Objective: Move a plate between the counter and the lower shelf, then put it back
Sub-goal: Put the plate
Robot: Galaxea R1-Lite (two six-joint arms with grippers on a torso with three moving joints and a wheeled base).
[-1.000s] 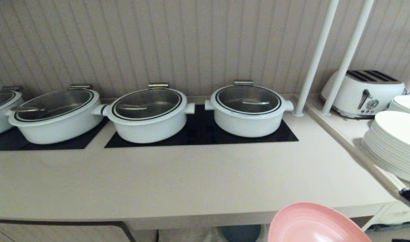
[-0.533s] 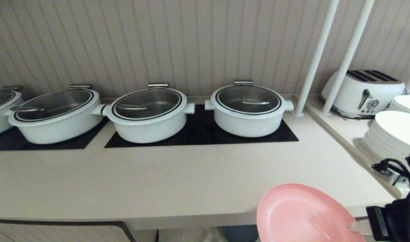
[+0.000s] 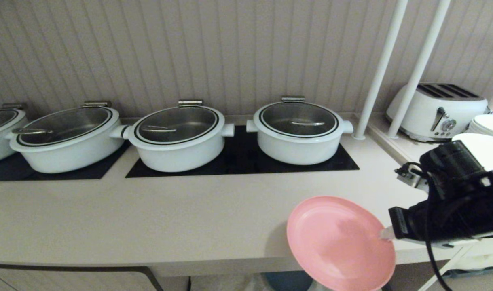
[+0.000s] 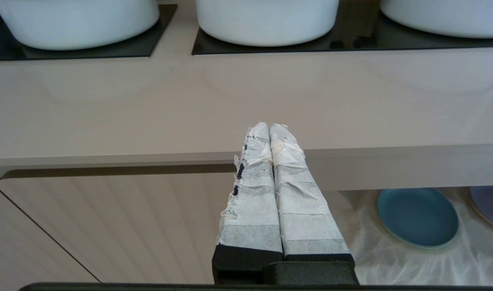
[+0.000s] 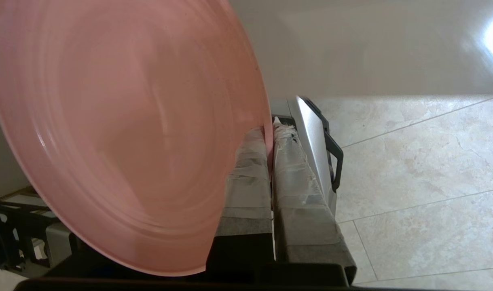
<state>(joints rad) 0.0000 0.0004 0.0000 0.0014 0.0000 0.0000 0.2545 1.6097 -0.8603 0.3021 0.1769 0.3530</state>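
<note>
Beige counter (image 3: 197, 218), front edge: right gripper (image 3: 386, 233) pinching pink plate (image 3: 339, 242) rim; carry inward, level before lowering.

No legible text or labels.

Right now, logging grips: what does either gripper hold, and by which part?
The right gripper pinches the pink plate by its rim; the left gripper holds nothing.
</note>
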